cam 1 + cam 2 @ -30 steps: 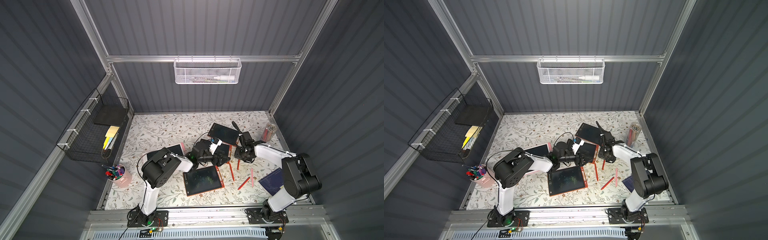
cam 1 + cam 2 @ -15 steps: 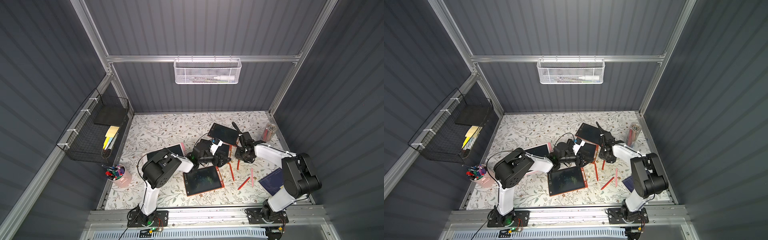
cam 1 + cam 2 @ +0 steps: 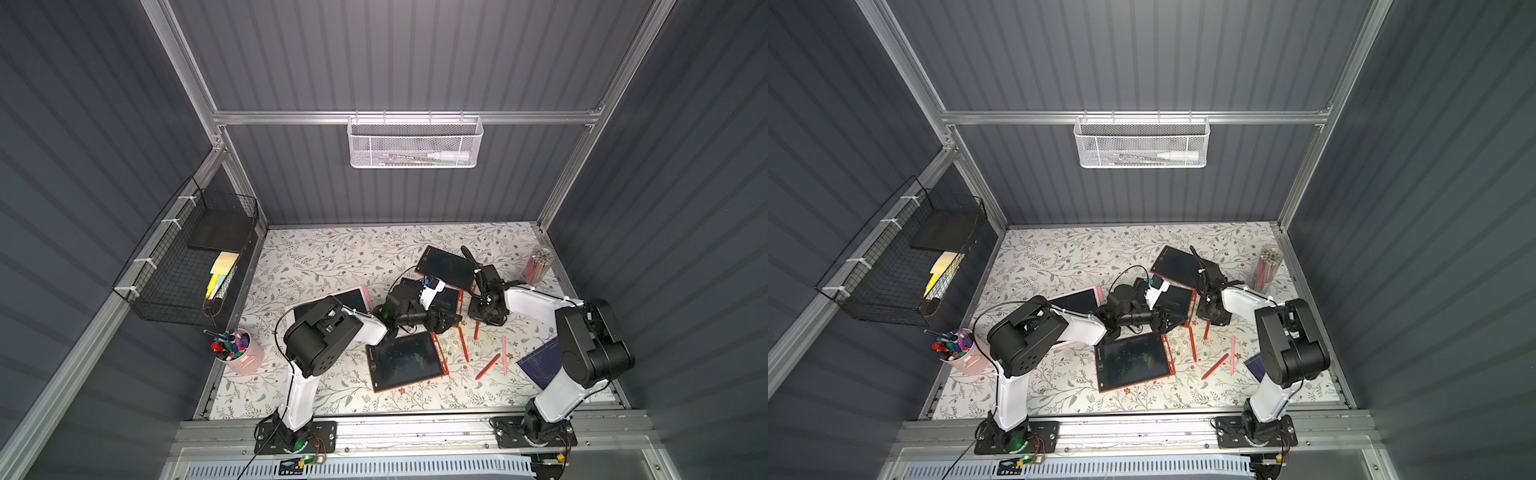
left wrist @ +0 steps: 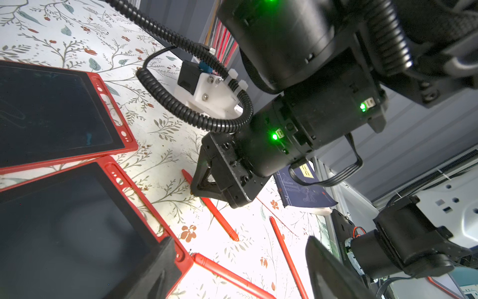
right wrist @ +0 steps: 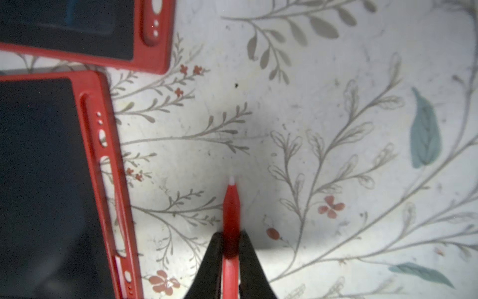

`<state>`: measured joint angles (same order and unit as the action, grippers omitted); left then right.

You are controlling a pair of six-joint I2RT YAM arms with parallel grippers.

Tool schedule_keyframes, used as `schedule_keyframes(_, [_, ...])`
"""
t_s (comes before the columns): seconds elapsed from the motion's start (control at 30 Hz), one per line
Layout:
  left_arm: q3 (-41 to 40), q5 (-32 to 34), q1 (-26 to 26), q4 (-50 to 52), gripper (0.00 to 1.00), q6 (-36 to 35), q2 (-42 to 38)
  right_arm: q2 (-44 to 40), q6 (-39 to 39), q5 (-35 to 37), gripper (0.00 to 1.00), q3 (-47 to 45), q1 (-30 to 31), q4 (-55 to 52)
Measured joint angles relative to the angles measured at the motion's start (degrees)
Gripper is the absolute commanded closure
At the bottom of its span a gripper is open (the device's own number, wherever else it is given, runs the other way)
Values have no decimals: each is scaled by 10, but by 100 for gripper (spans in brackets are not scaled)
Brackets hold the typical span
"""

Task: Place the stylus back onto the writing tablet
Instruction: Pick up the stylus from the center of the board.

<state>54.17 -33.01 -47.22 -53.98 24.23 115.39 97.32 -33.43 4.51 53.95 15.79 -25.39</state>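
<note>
My right gripper (image 5: 231, 242) is shut on a red stylus (image 5: 231, 207) with a white tip, right down at the floral table. In both top views this gripper (image 3: 484, 318) (image 3: 1212, 319) sits just right of the red-framed writing tablet (image 3: 451, 297), and the stylus (image 3: 476, 330) pokes out toward the front. I cannot tell whether the stylus is off the table. The tablet's red edge (image 5: 103, 155) is a short way from the stylus tip. My left gripper (image 4: 243, 271) (image 3: 446, 322) is open, with one finger (image 4: 160, 269) over that tablet's corner (image 4: 181, 256).
Another red stylus (image 4: 227, 274) lies below the left fingers. More styluses (image 3: 463, 345) (image 3: 487, 367) (image 3: 504, 353) lie on the table. Other tablets (image 3: 405, 365) (image 3: 446, 268) (image 3: 353, 297), a blue notebook (image 3: 540, 365), a marker cup (image 3: 239, 351) and a pencil holder (image 3: 538, 266) surround the arms.
</note>
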Motion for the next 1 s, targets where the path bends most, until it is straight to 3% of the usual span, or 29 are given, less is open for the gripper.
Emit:
schedule_keyframes(0.23, [0,0,0,0,19,0,0,4,0,0,92,5,0,4])
schedule_keyframes(1.0, [0,0,-5,0,19,0,0,24,5,-3,89,30,0,14])
